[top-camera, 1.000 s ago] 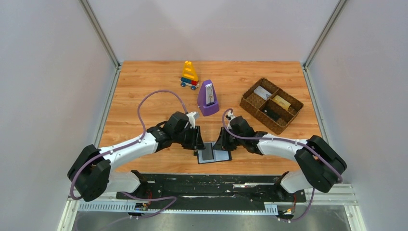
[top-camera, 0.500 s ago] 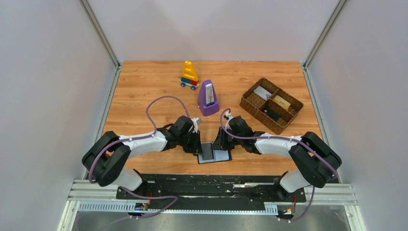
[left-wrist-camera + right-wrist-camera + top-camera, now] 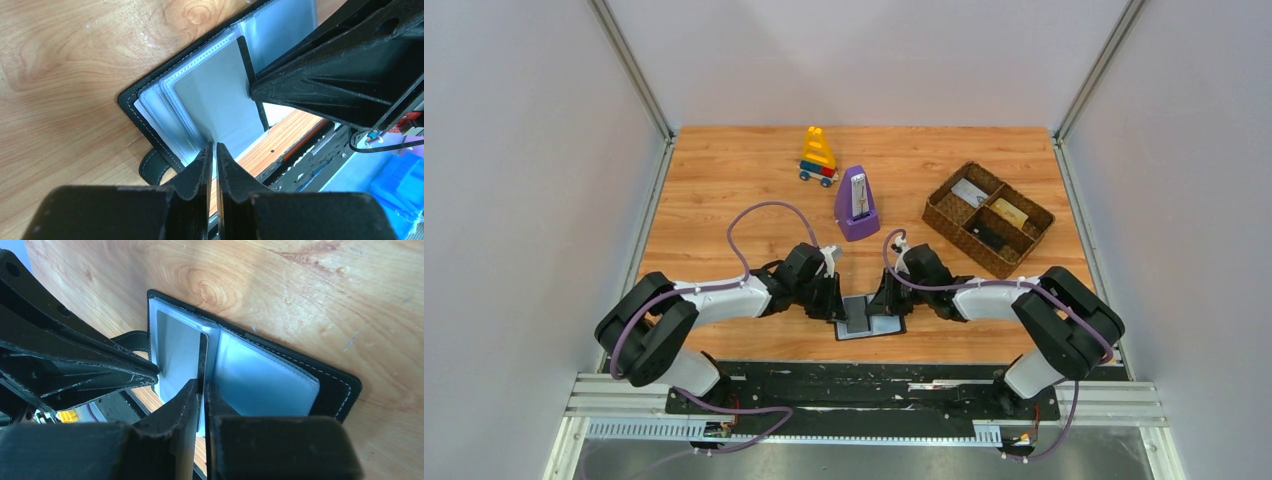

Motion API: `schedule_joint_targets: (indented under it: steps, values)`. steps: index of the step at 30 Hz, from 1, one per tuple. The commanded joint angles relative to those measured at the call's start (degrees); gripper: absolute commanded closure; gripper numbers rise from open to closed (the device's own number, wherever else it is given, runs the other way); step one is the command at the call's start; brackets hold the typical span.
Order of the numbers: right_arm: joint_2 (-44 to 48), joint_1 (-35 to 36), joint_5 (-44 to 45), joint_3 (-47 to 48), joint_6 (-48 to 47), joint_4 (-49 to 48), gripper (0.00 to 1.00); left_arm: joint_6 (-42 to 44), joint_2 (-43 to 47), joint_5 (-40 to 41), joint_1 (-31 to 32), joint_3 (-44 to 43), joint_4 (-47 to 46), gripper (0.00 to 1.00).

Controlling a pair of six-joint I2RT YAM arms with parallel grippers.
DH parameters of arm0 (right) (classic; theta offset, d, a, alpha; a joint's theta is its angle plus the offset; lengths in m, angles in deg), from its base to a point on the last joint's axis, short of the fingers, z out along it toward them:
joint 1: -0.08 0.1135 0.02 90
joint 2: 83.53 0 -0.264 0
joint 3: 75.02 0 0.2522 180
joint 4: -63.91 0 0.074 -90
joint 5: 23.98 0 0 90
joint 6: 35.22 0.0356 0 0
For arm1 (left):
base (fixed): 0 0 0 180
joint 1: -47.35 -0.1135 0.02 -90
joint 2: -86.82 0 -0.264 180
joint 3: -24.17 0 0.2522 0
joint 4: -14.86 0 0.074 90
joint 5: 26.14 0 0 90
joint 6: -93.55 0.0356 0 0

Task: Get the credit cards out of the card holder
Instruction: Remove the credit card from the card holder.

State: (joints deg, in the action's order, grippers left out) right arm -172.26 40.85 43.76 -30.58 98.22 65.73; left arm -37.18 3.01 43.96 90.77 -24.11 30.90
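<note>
The black card holder point(image 3: 871, 320) lies open near the table's front edge, its grey-blue plastic sleeves point(image 3: 165, 105) fanned out. One leaf point(image 3: 215, 100) with a dark edge point(image 3: 202, 357) stands raised between the halves. I cannot tell whether it is a sleeve or a card. My left gripper point(image 3: 212, 150) is shut on this leaf's near edge. My right gripper point(image 3: 201, 387) is shut on the leaf's dark edge from the opposite side. The two grippers face each other, nearly touching point(image 3: 864, 300). No credit card shows plainly inside the holder.
A brown woven tray point(image 3: 944, 222) at the right holds a pale card point(image 3: 970, 192), a yellowish card point(image 3: 1010, 212) and a dark item. A purple metronome point(image 3: 855, 205) and a toy block car point(image 3: 818, 157) stand behind. The table's front edge point(image 3: 864, 358) is close by.
My left arm moved in and its jaws closed onto the raised leaf. My right gripper's jaws tightened on the leaf's dark edge. The card holder stayed in place.
</note>
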Motion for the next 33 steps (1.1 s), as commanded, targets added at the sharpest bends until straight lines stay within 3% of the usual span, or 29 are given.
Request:
schedule_joint_targets:
  steps: [1,3,12,16,23,33]
  values:
    - [0.49,-0.53,-2.39,-1.15,-0.02,-4.46,0.95,0.54,0.0,2.77,0.09,1.73,-0.04,0.86]
    - [1.17,-0.96,-2.76,-1.59,-0.03,-4.83,1.0,0.52,0.04,3.41,0.13,1.88,0.45,0.86]
    - [3.21,-3.79,-7.71,-2.95,-1.15,-5.64,1.0,0.8,1.11,5.96,0.09,2.09,3.15,0.83]
    - [3.33,-3.82,-8.24,-2.73,-0.89,-5.64,0.86,0.59,1.91,5.37,0.09,2.4,2.75,0.78]
    - [0.48,-3.8,-10.06,-2.18,0.23,-7.89,0.84,0.28,3.27,4.94,0.09,2.94,2.57,0.69]
    - [-2.36,-3.78,-10.35,-1.41,0.66,-8.86,0.83,0.17,1.89,3.36,0.09,3.75,0.22,0.84]
